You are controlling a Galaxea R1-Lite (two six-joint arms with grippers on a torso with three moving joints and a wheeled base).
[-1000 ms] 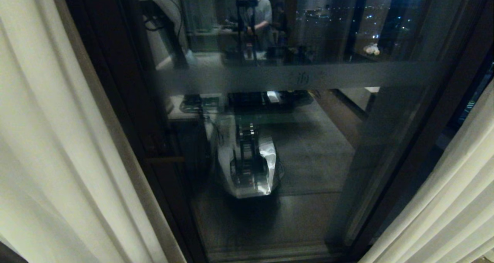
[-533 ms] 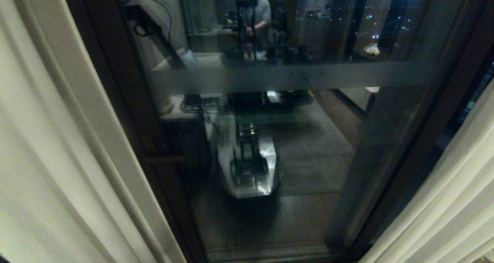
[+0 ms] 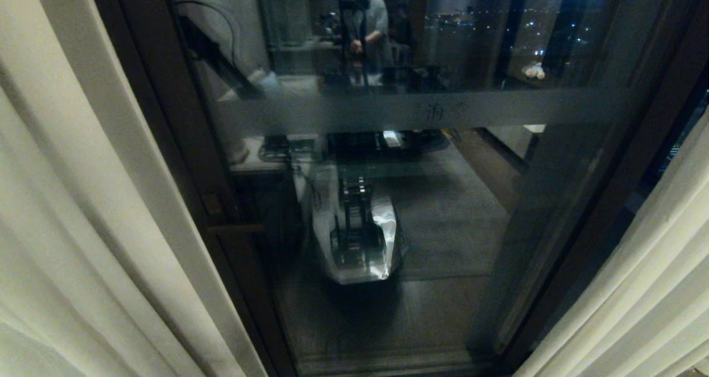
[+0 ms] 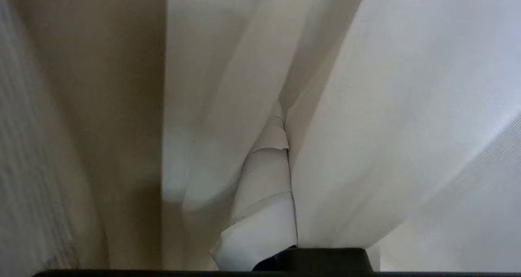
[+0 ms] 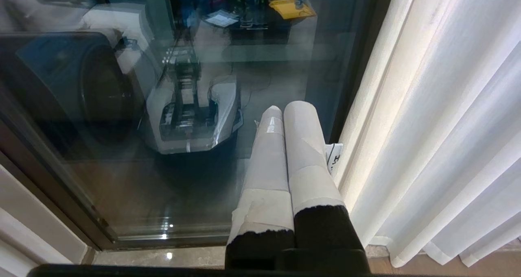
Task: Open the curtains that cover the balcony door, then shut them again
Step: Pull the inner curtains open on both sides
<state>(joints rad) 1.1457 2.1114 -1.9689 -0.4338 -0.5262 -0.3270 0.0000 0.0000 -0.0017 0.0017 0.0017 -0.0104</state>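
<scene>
Night-dark glass fills the middle of our head view: the balcony door (image 3: 421,200), its near-black frame running down both sides and a pale horizontal band crossing the pane. In the reflection we see our own base, a room behind it, and a person standing far back beside a tripod.

We see the curtains drawn apart, so the door is uncovered between them. One cream panel, the left curtain (image 3: 72,216), hangs in soft pleats down the left edge of the view; the right curtain (image 3: 653,288) falls along the lower right.

Neither arm shows in the head view. In the left wrist view we find the left gripper (image 4: 281,118) buried among the folds of the left curtain (image 4: 386,106); its taped fingers (image 4: 266,179) lie pressed together with curtain cloth caught at the tips.

Our right gripper (image 5: 287,108) hangs low in front of the glass (image 5: 122,106), just beside the right curtain (image 5: 439,126), its two wrapped fingers (image 5: 303,147) closed flat against each other with nothing between them.
</scene>
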